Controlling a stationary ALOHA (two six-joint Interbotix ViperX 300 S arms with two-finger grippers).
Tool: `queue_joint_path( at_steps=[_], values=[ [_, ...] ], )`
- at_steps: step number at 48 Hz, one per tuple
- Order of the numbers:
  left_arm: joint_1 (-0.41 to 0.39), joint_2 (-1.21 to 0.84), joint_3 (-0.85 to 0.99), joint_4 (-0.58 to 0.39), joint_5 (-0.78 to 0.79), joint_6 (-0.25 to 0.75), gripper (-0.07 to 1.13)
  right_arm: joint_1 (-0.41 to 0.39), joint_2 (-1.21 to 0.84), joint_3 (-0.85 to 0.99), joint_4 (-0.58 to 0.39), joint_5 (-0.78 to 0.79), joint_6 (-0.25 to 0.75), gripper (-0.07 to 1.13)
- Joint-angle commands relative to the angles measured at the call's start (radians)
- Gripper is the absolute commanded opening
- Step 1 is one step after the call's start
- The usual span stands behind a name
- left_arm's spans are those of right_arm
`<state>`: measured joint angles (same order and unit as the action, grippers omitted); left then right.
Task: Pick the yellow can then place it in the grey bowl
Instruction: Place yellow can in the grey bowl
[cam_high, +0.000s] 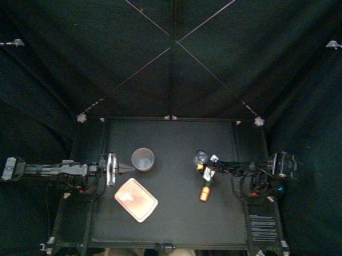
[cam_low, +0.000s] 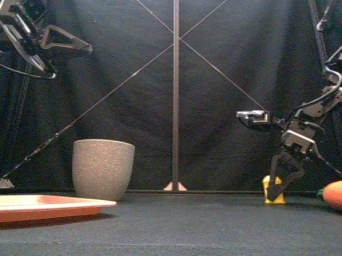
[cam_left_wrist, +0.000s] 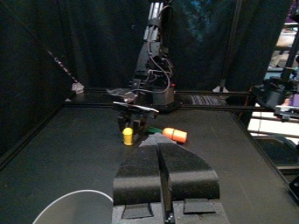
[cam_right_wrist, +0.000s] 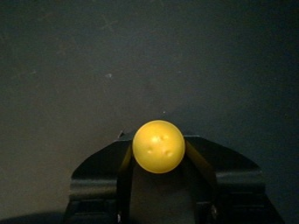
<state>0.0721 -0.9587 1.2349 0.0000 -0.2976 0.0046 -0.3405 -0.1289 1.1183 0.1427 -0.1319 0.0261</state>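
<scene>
Overhead, the right hand (cam_high: 205, 174) sits over the can (cam_high: 205, 181), well apart from the bowl (cam_high: 143, 158). Front: can on the table (cam_low: 174, 225). Right wrist: 2 jaws clamp the can for lifting. Left wrist: left hand (cam_left_wrist: 163, 175) clenched, empty, parked clear.

**Off-task items: one tray, one toy food**

Lying flat on the black table (cam_high: 181, 140), toward its front left: a pink tray (cam_high: 135, 200), turned cornerwise to the table's edges, with a reddish patch near its middle. From the front, just a thin pale slab low on the table.

Right of the tray and well apart from it, about level with its back half: a small orange toy food (cam_high: 206, 194), rounded. Green at one end in the left wrist view.
</scene>
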Motion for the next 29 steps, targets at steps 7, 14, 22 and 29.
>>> queue_joint_path(
  at_steps=[7, 14, 22, 29],
  values=[
    [0.011, 0.006, -0.015, 0.002, -0.009, 0.000, -0.02, 0.038, -0.055, -0.107, -0.005, -0.003, -0.002, 0.61],
    [0.012, 0.006, -0.018, 0.003, -0.011, 0.002, -0.02, 0.071, -0.074, -0.268, -0.029, -0.009, -0.012, 0.61],
    [0.014, 0.006, -0.020, 0.003, -0.020, 0.000, -0.02, 0.080, -0.002, -0.482, -0.124, -0.020, -0.003, 0.61],
    [0.014, 0.006, -0.014, 0.002, -0.021, 0.000, -0.02, 0.083, 0.126, -0.643, -0.167, -0.041, 0.000, 0.61]
  ],
)
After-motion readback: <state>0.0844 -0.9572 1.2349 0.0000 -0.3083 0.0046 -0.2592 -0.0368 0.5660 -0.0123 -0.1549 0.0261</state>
